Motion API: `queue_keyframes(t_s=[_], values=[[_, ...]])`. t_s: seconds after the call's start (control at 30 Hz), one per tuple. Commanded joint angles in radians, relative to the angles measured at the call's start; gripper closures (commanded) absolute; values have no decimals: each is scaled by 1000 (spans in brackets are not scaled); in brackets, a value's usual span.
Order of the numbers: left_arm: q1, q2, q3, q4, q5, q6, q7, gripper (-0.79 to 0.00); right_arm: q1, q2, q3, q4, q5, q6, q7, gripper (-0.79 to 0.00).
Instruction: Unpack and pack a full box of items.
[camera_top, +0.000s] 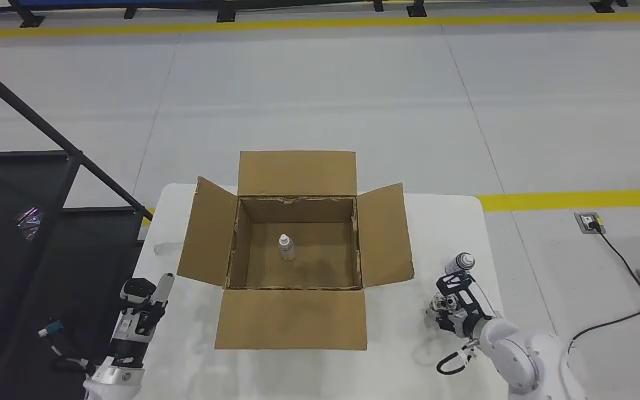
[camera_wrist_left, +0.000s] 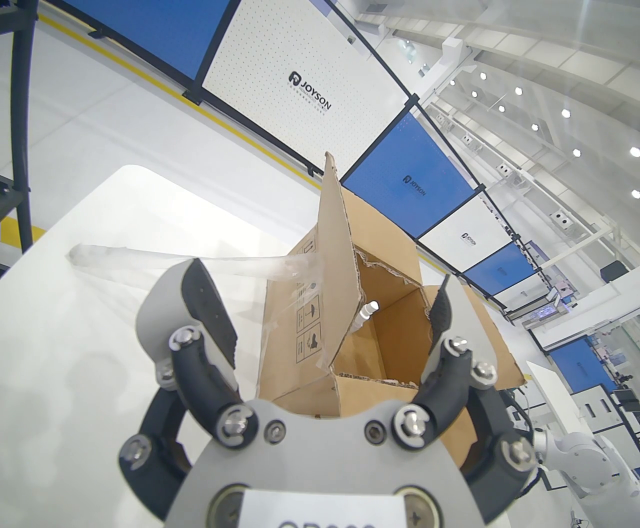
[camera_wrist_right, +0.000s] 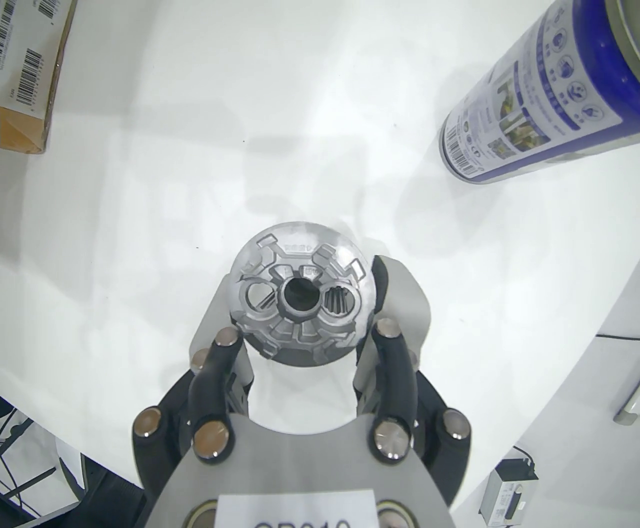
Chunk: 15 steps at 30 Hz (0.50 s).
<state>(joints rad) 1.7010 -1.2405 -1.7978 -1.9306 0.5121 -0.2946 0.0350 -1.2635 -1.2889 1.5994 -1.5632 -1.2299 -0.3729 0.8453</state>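
1. The right tool (camera_wrist_right: 302, 282) is clenched on a round metal hub (camera_wrist_right: 295, 310). It is held over bare counter (camera_top: 440, 230) at the lower right of the top view, right of the open box (camera_top: 290, 172).
2. The left tool (camera_wrist_left: 320, 295) is released and nothing is held. It is seen at the lower left of the top view, facing the box's left flap.
3. A small bottle (camera_top: 286, 243) is seen on the box floor near the middle. It looks upright, long axis vertical.
4. A blue spray can (camera_wrist_right: 540, 95) is stood on the counter near the right tool, not touching it.
5. Whether the hub is due for the counter or the box cannot be told.
6. Key relation: the bottle lies up-right of the left tool and up-left of the right tool. The left tool is free and judged slightly nearer. The raised flap lies between, so a descent from above is judged necessary.
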Motion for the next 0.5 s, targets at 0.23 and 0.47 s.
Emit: queue_keyframes(t_s=[0.23,0.47], values=[[0,0,0,0,0,0,0,-785,-82,13,32,-202,-3,3,-54,0],[0,0,0,0,0,0,0,-785,-143,19,38,-520,-21,44,-48,0]])
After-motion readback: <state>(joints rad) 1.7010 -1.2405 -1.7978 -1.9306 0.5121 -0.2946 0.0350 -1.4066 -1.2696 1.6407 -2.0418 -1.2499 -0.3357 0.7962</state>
